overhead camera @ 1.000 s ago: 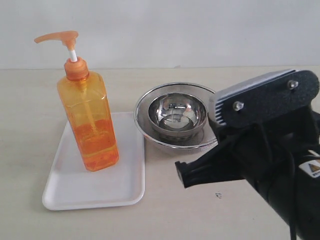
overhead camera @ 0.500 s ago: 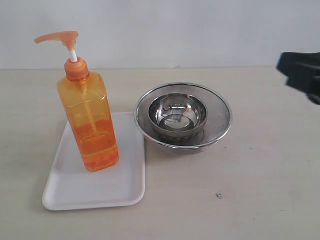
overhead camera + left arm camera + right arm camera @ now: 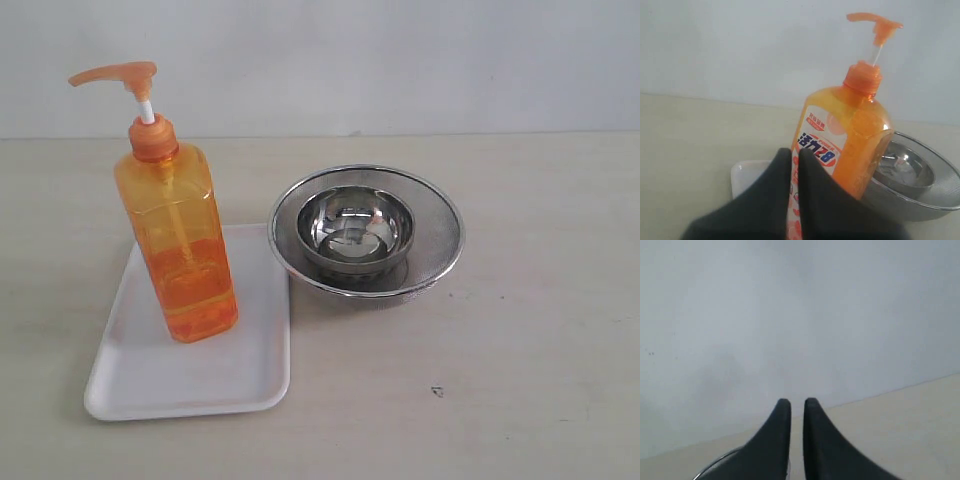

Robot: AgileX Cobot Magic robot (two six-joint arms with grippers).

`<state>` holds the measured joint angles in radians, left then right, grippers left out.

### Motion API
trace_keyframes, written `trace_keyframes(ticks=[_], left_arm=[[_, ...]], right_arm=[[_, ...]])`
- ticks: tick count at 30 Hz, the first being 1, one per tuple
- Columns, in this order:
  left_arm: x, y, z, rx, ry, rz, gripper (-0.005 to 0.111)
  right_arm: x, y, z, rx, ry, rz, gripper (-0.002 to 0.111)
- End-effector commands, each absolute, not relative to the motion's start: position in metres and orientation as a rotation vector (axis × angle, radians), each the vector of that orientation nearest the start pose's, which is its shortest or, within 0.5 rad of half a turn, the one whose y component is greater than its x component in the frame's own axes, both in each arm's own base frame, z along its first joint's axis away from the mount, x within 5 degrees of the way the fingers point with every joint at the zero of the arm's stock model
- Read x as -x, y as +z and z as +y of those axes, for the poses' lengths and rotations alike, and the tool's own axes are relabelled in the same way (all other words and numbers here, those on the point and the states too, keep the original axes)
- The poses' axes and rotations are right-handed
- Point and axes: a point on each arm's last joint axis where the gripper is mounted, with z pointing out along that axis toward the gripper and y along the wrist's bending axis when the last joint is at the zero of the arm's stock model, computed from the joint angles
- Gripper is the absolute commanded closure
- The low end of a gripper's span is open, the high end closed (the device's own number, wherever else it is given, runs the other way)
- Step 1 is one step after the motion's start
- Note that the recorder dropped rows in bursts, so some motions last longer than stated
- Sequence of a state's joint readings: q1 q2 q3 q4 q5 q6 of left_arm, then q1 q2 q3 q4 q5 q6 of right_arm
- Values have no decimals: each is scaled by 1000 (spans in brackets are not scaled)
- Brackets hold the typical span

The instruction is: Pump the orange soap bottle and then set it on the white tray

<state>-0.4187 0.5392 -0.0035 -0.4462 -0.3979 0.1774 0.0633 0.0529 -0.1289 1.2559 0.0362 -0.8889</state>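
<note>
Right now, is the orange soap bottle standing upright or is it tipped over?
Upright. The orange soap bottle stands on its base inside the white tray, with the pump at the top.

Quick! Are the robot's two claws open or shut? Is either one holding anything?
Left gripper: shut, holding nothing.
Right gripper: shut, holding nothing.
</note>
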Motion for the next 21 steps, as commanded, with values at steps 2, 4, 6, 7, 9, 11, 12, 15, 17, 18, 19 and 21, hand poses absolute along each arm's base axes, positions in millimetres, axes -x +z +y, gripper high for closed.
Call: trace_keyframes(ticks=[2,4,6,7,9,11,12,15,17,18,19,21], left_arm=[[-99,204,-27,-21,-360,1669,102],[-99,203,-27,-21,-360,1671,102],[-99,203,-27,-21,-360,1671,102],[-99,203,-27,-21,-360,1671,102],[-99,203,-27,-21,-360,1671,102],[-99,203,-27,-21,-360,1671,102],[-99,203,-27,-21,-360,1671,102],[-99,203,-27,-21,-360,1671,102],[-99,204,-27,-23,-359,1668,102],[-99,204,-27,-23,-359,1668,102],[-99,204,-27,-23,-359,1668,102],[-99,204,-27,-23,-359,1668,102]], right_arm=[[-50,243,6,-189,357,1405,103],[-50,243,6,-186,354,1406,103],[-50,243,5,-197,344,1399,103],[-50,243,5,-201,341,1396,103],[-50,243,4,-204,338,1394,103],[-50,243,4,-204,338,1394,103],[-50,243,4,-204,338,1394,103],[-50,243,4,-203,342,1396,103],[-50,243,4,-194,332,1397,103],[-50,243,5,-170,305,1401,103],[-50,242,5,-135,278,1412,103],[-50,239,8,-53,222,1454,103]])
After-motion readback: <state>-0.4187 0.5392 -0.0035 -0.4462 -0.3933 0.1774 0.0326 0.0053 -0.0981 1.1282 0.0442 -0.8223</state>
